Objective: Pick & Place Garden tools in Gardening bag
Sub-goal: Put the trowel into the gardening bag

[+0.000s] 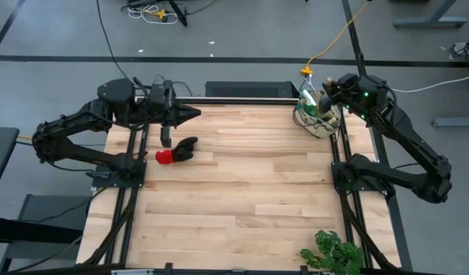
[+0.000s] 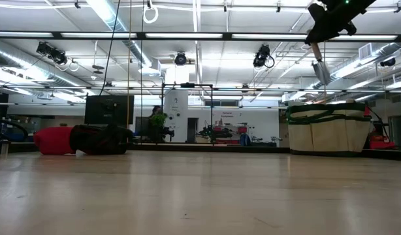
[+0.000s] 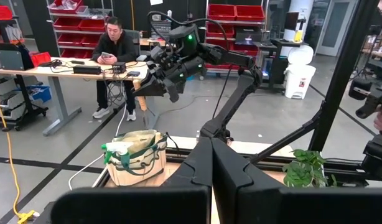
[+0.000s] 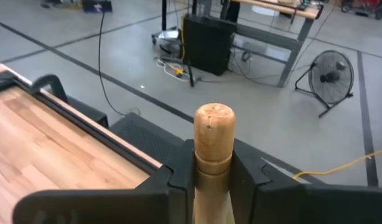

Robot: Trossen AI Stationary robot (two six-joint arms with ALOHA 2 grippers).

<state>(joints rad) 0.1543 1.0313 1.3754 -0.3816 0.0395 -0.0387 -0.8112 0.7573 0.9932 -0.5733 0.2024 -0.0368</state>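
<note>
Trowel (image 4: pixel 214 146): wooden handle clamped in the right claw (image 4: pixel 213 167), hung above the gardening bag (image 1: pixel 318 114) at the surface's (image 1: pixel 242 198) two o'clock corner. Glove (image 1: pixel 176 151): lying at ten o'clock. Left claw (image 1: pixel 190 114): clenched, empty, above the glove.

Risk: blade striking the bag's rim and tipping it, if lowered off-centre.

Blade (image 2: pixel 320 68) shown only in the low view; handle grip most clearly in the right wrist view.

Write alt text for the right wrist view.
The right gripper is shut on a round-topped light wooden tool handle standing upright between its dark fingers. Beyond lie the wooden table's corner, a grey floor and a standing fan.
</note>
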